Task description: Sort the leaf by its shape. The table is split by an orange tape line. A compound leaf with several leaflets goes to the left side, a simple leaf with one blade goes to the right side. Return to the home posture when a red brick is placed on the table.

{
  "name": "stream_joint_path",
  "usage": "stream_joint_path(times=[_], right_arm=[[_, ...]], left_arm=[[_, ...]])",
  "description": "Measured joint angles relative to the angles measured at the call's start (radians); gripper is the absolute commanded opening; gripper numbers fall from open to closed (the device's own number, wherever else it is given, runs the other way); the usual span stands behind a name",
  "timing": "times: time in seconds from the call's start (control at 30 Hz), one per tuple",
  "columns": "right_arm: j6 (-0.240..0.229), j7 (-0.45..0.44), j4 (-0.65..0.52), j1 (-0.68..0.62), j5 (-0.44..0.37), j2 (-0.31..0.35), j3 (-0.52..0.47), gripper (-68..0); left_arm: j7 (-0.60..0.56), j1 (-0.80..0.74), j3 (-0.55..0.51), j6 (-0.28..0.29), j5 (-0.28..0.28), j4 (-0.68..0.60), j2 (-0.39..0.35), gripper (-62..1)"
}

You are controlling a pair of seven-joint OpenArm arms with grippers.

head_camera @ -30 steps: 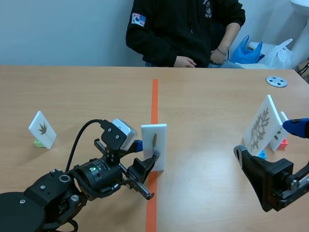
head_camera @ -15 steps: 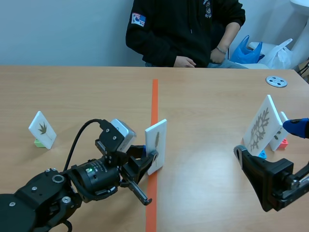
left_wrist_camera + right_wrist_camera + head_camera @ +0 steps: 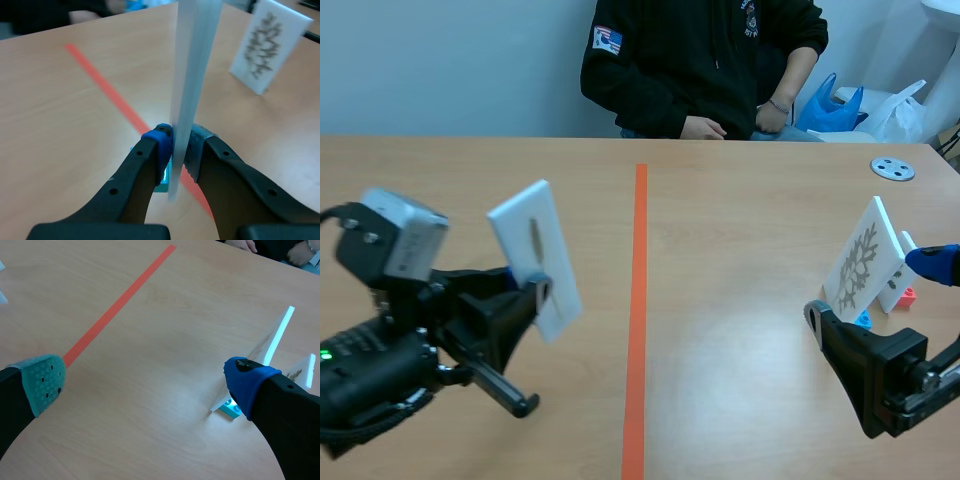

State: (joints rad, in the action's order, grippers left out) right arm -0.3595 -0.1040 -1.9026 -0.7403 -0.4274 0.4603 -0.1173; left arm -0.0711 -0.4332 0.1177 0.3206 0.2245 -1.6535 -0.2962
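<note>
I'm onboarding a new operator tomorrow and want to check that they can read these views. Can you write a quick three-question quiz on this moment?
1. True or false: the right gripper is open and holds nothing.
2. Where is the white card that the left gripper is shut on?
A. lying flat
B. held up in the air, left of the orange tape line in the scene view
C. standing right of the line
3. How many leaf cards stand near the right gripper?

Key: 1 true; 2 B; 3 two, a large one with a smaller one behind it.
</note>
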Motion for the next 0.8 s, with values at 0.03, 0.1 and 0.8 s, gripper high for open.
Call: stream_joint_path(times=[0.03,0.1,0.8], right_arm=[[0.000,0.000,0.000,0.000,0.000,0.000,0.000,0.4],[0.000,0.000,0.000,0.000,0.000,0.000,0.000,0.4],[0.000,0.001,0.000,0.000,0.000,0.000,0.000,0.4]], left_arm=[[0.000,-0.027,-0.031,-0.018,0.006,-0.025,0.000,-55.4],[0.000,-0.071,-0.090,-0.050,0.028,-0.057,0.000,-55.4],[-0.113,0.172,-0.287,-0.158,0.109,0.444,0.106,-55.4]])
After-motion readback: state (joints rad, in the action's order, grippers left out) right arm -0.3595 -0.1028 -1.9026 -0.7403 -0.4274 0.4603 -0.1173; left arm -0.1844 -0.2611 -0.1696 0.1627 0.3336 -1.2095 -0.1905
